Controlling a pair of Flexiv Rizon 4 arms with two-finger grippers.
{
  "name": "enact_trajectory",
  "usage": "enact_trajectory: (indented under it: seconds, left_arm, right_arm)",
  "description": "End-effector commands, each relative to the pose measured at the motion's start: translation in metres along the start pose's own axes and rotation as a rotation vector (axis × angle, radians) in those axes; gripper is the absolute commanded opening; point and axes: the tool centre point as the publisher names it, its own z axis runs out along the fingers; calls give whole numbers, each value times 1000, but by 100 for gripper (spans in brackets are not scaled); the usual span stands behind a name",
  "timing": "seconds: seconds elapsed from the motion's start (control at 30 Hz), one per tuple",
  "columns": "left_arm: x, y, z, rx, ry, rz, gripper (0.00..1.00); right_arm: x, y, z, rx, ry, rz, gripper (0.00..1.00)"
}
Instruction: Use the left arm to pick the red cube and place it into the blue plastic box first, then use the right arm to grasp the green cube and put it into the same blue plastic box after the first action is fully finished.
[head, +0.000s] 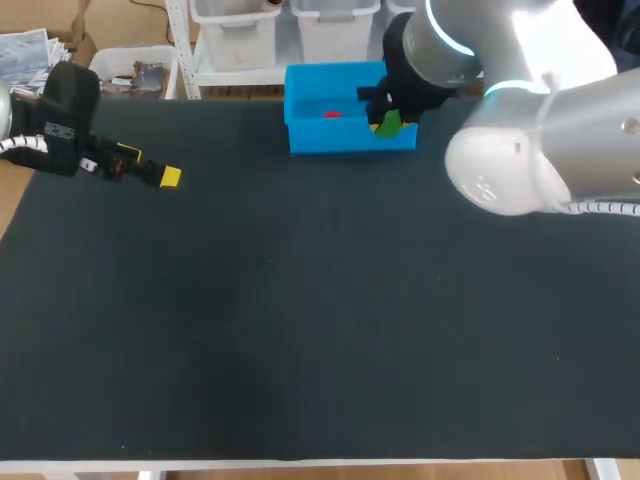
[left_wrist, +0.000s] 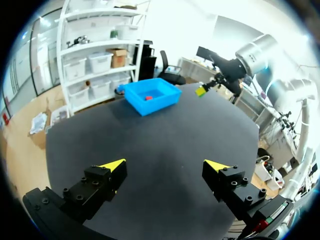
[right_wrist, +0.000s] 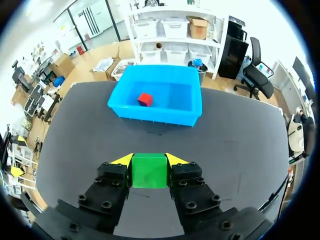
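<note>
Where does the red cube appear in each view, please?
Head view: the red cube lies inside the blue plastic box at the far edge of the table.
Left wrist view: inside that box, at, ahead of the open left gripper.
Right wrist view: inside the box, at, ahead of the right gripper holding the green cube.
Shared landmark: the blue plastic box.

My right gripper (head: 391, 121) held the green cube (head: 388, 126) short of the blue plastic box (head: 345, 140), the red cube (head: 331, 114) inside, while my left gripper (head: 150, 166) hung above the left side of the table (head: 300, 330).
</note>
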Motion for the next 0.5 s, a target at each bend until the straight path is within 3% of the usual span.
enact_trajectory:
  seconds: [0.03,0.5]
  left_arm:
    - [1,2,0,5,-5,3,100]
    - [1,2,0,5,-5,3,100]
  right_arm:
    - [5,0,-3,-2,-133,2,0]
    - [-4,-6,6,-16,-133,2,0]
